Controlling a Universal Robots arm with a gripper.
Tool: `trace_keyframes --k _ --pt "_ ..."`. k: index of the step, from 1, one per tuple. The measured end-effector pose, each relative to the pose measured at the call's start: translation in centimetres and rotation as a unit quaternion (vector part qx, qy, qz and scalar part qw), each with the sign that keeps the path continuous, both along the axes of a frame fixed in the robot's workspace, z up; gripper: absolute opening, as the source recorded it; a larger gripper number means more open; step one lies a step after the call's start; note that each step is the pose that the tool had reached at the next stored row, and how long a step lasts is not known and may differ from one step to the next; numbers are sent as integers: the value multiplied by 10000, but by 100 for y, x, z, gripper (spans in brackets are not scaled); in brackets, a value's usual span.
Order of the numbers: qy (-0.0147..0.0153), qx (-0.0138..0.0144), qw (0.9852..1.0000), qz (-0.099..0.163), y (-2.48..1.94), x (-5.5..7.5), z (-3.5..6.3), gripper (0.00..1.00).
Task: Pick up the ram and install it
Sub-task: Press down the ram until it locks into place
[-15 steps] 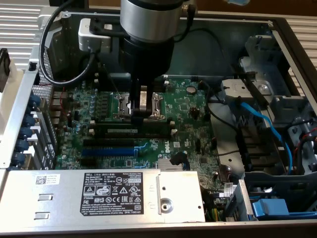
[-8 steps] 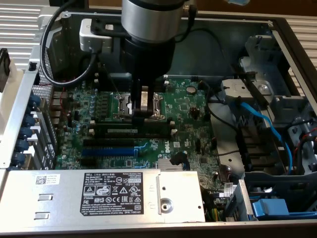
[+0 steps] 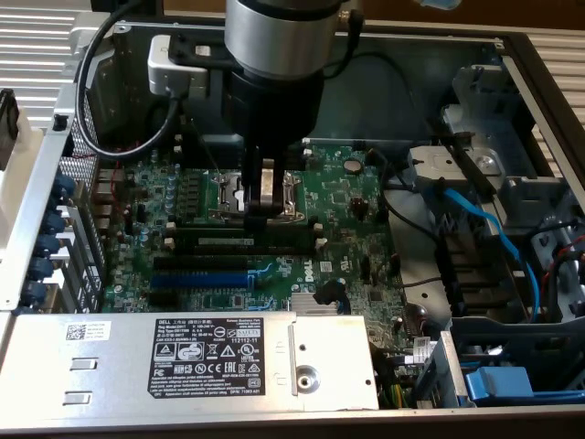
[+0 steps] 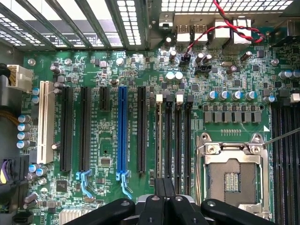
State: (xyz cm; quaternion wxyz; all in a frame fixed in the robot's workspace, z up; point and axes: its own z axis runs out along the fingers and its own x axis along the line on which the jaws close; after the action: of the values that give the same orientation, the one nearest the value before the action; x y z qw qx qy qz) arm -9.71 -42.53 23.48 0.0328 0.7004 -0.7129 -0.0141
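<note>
- Nearest the exterior view's camera, a silver power supply (image 3: pixel 183 352) with a black label is seen along the case's front edge.
- Beyond it, the green motherboard (image 3: pixel 352 201) lies flat in the open case.
- The gripper (image 3: pixel 265 218) is clenched, with nothing seen between its fingers, and hangs over the CPU socket (image 3: pixel 294 194).
- The ram (image 3: pixel 251 240) is seen on edge among the black memory slots (image 3: pixel 247 251), at 6 o'clock of the gripper and just beside its tip; whether they touch cannot be told.
- The blue expansion slot (image 3: pixel 196 279) lies at 7 o'clock of the ram.
- Blue cables (image 3: pixel 498 242) are draped at 3 o'clock of the motherboard.
</note>
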Motion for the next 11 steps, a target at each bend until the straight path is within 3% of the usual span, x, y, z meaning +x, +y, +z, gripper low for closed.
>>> trace_keyframes --k 11 --pt "0 0 10000 0 11 5 -19 10"
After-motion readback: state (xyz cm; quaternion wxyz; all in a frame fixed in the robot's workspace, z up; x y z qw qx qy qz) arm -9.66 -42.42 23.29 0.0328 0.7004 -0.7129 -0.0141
